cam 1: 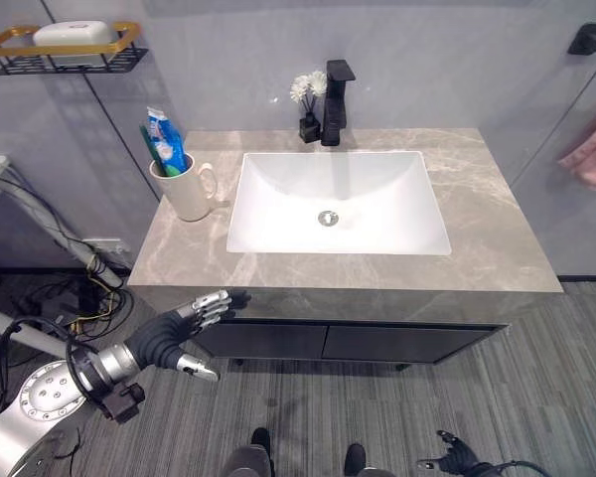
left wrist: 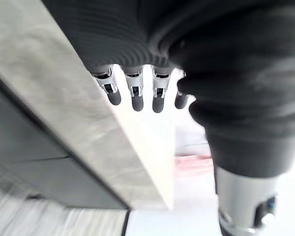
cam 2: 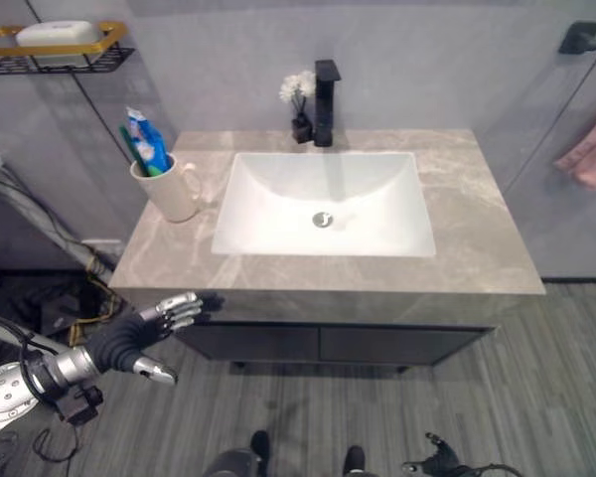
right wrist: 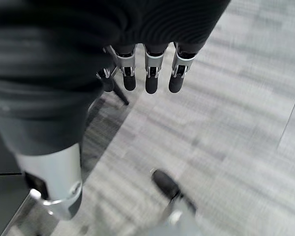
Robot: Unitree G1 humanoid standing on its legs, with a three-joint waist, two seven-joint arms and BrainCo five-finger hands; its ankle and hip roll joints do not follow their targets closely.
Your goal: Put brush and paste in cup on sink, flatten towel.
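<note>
A cream cup (cam 1: 187,187) stands on the grey marble counter (cam 1: 477,238) left of the sink (cam 1: 278,224). A blue toothpaste tube (cam 1: 166,139) and a green brush (cam 1: 149,147) stick up out of it. A pink towel (cam 1: 593,151) hangs bunched on the right wall under a black holder (cam 1: 588,40). My left hand (cam 1: 194,318) is open just in front of and a little above the counter's front left edge, with straight fingers (left wrist: 136,91) and nothing in it. My right hand (cam 1: 457,459) hangs low over the floor at the lower right, its fingers (right wrist: 152,73) relaxed and holding nothing.
A black faucet (cam 1: 335,99) and a small vase of white flowers (cam 1: 306,94) stand behind the sink. A gold-edged wire shelf (cam 1: 65,55) with a white soap bar is on the wall at the upper left. Dark drawers (cam 1: 377,343) sit under the counter.
</note>
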